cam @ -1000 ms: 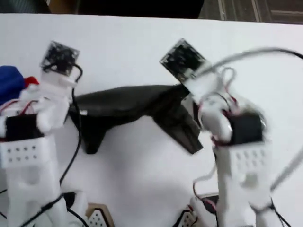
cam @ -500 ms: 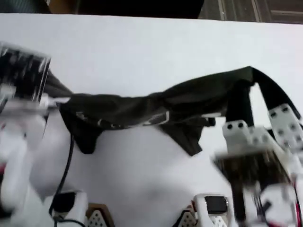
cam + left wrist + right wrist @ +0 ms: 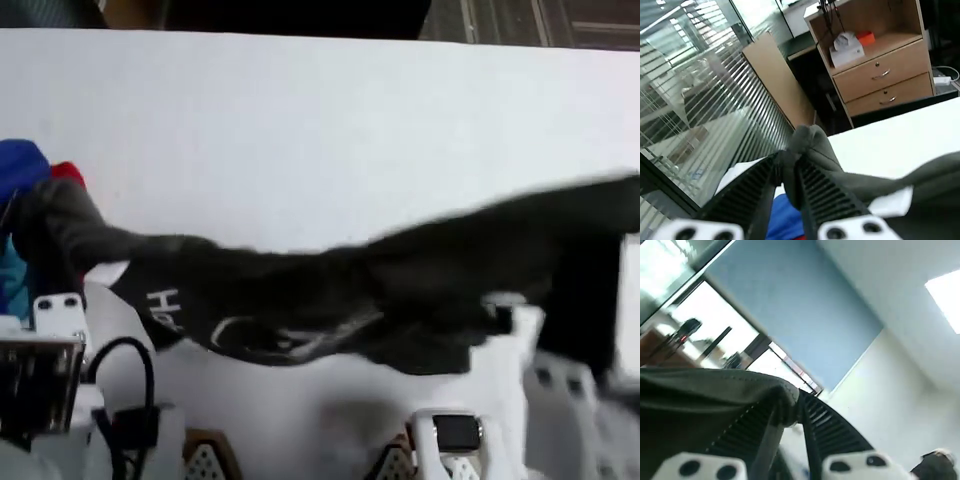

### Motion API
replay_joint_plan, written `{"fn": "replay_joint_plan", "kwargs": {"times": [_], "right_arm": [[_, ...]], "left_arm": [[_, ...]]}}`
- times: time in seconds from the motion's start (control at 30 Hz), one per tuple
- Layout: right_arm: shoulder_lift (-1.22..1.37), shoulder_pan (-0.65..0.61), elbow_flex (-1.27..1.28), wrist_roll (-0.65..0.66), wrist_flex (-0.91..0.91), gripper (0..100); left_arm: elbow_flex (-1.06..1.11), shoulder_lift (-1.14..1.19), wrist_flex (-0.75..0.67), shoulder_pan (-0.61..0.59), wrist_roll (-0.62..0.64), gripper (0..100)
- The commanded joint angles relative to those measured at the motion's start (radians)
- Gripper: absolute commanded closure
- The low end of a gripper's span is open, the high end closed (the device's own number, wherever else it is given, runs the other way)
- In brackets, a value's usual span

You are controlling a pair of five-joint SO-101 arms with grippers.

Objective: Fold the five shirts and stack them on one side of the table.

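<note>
The dark shirt (image 3: 300,290) hung stretched between the left gripper (image 3: 789,164) and the right gripper (image 3: 789,405), each clamped tight on 1 bunched end, above the white table (image 3: 300,120), a drawer cabinet (image 3: 880,75) beyond.

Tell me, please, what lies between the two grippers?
The black shirt spans that stretch, pinched at one end by the left gripper, at the other by the right gripper; the high view shows it.

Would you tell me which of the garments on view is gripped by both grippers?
The black shirt, stretched between the left gripper and the right gripper; the blue garment and the red garment sit bunched at the edge of the table, ungripped.
</note>
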Motion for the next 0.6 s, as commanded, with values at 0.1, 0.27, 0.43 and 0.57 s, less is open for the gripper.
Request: {"fn": "replay_joint_plan", "kwargs": {"times": [0.1, 0.27, 0.43, 0.57], "right_arm": [[-0.002, 0.007, -0.135, 0.008, -0.024, 97.8], [-0.002, 0.007, -0.137, 0.008, -0.022, 97.8], [-0.012, 0.007, -0.14, 0.008, -0.021, 97.8], [0.005, 0.007, -0.117, 0.008, -0.021, 97.8]], "left_arm": [[-0.022, -0.02, 0.003, 0.0, 0.0, 97], [-0.027, -0.02, 0.003, 0.0, 0.0, 97], [-0.025, -0.046, 0.008, -0.04, 0.0, 97], [-0.01, -0.057, 0.005, -0.057, -0.005, 97]]}}
